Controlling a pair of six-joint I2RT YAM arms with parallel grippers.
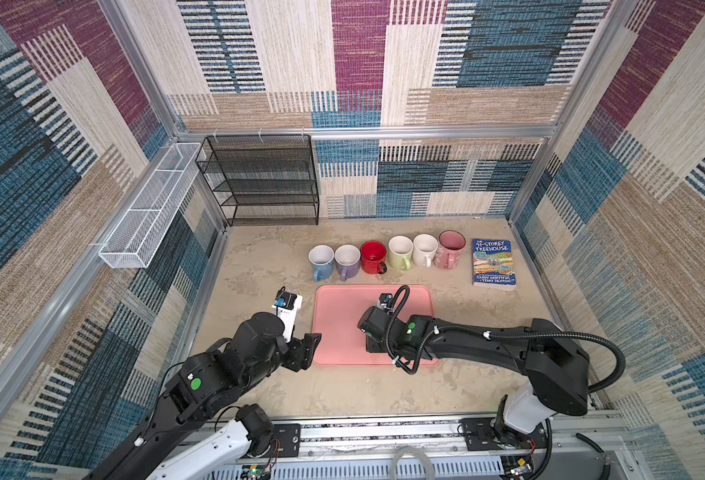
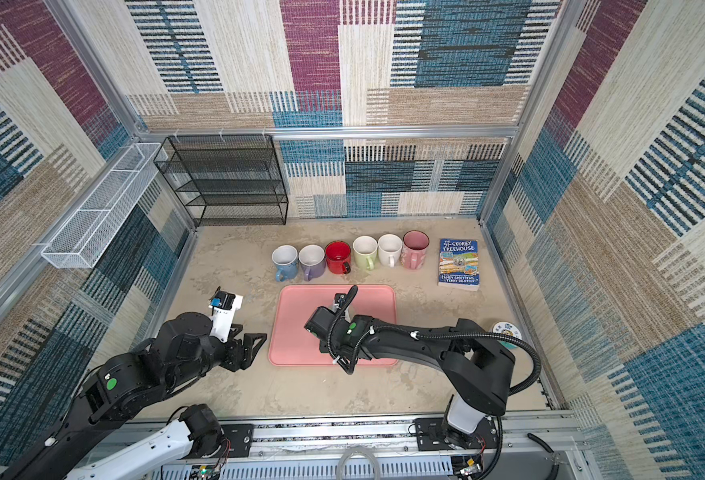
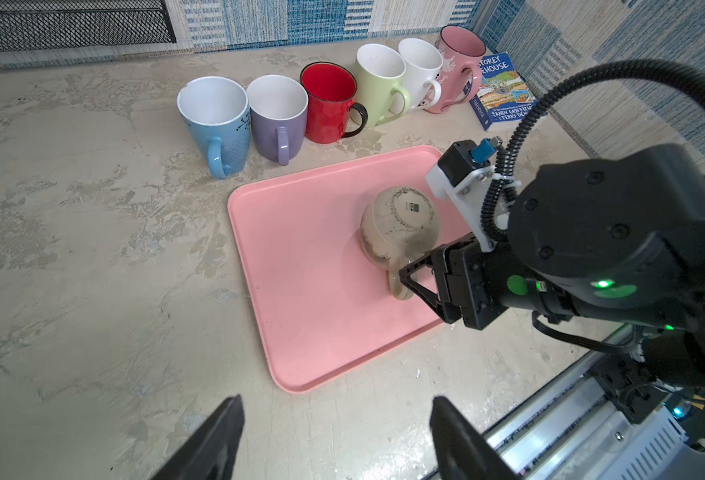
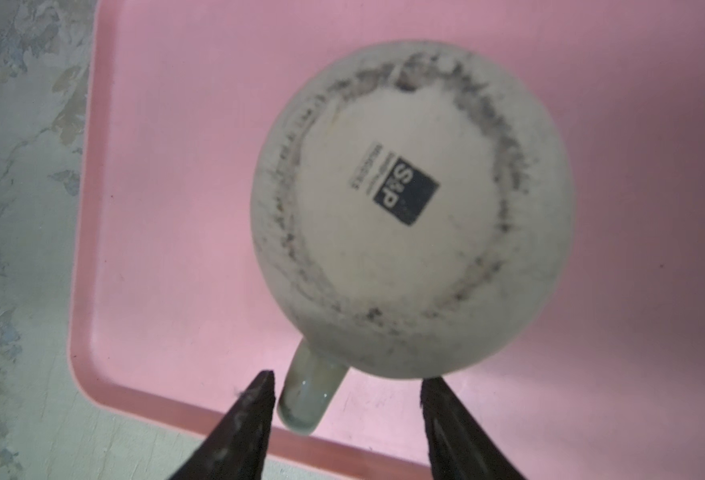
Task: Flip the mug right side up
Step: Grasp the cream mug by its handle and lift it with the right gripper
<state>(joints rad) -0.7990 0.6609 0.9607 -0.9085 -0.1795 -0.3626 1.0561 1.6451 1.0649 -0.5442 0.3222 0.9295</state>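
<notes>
We see the beige table (image 1: pixel 259 266) spread under both pairs of fingers. The black mesh rack (image 1: pixel 267 183) and the white wire basket (image 1: pixel 143 220) stand well beyond the fingertips, against the far and side walls. The pink tray (image 1: pixel 334 316) lies directly under the right gripper (image 4: pixel 348 378) and just ahead of the left gripper (image 3: pixel 336 400), whose fingers (image 3: pixel 218 440) hang spread wide over bare table with nothing between them. A book (image 1: pixel 493 262) lies well apart from the right fingers, past the tray's far corner. Six upright mugs (image 1: pixel 400 251) line up beyond the tray, far from either set of tips. The cream mug (image 4: pixel 409 208) sits upside down on the tray, base up, its body just past the right fingertips; in both top views the arm hides it. The right fingers stand apart, gripping nothing. The mug's handle (image 4: pixel 307 390) pokes in between them, right beside one finger and clear of the other; whether it touches, we cannot tell.
</notes>
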